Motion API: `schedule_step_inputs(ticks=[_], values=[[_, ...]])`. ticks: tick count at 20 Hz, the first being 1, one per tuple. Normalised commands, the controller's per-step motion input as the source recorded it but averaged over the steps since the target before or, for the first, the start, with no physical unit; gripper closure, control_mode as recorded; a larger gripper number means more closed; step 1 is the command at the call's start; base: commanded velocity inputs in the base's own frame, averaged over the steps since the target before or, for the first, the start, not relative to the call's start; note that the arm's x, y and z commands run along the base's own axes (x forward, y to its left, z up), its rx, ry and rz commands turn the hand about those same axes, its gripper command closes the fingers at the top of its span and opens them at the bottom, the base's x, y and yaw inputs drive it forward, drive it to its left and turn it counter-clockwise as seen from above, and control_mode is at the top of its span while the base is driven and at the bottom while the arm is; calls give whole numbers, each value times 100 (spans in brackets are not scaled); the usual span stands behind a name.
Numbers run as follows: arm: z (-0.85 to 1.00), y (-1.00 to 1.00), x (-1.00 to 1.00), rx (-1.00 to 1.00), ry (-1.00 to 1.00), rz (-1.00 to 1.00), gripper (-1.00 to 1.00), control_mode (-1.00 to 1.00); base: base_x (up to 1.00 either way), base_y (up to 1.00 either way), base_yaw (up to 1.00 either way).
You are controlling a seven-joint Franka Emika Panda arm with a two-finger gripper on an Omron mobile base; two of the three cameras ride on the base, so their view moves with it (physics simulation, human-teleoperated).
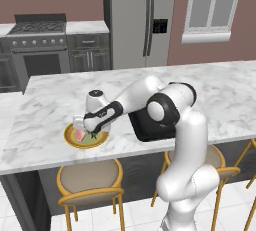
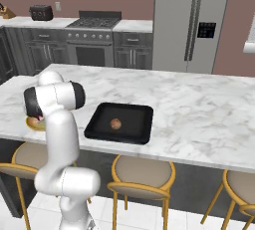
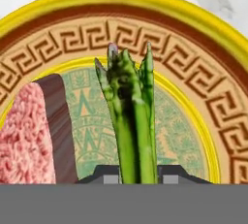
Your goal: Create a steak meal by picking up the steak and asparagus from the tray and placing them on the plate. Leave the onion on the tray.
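Hovering low over the plate (image 3: 203, 39), the fingers (image 3: 133, 177) grip the asparagus (image 3: 130, 121), its long axis pointing away from them, steak (image 3: 29, 136) just left; onion (image 2: 115, 123) sits on the tray (image 2: 134, 137).

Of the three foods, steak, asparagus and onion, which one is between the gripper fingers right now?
The asparagus, the green stalks rising between the fingertips over the plate. The steak lies beside it on the plate; the onion sits on the tray.

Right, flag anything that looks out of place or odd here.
Nothing stands out. The steak lies on the plate, the asparagus sits between the end effector fingers over the plate, and the onion rests alone in the tray.
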Motion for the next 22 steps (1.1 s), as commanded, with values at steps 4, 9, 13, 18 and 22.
schedule_step_inputs(ticks=[4, 9, 13, 18, 22], values=[[-7, 6, 17, 0, 0, 0, -100, -100, 0, 0, 0], [6, -22, -13, 0, 0, 0, -100, -100, 0, 0, 0], [17, -42, -34, 0, -1, 0, -100, -100, 0, 0, 0], [41, -58, -57, 6, -10, 0, -100, -100, 0, 0, 0], [75, -56, -63, 9, -24, 0, -100, -100, 0, 0, 0]])
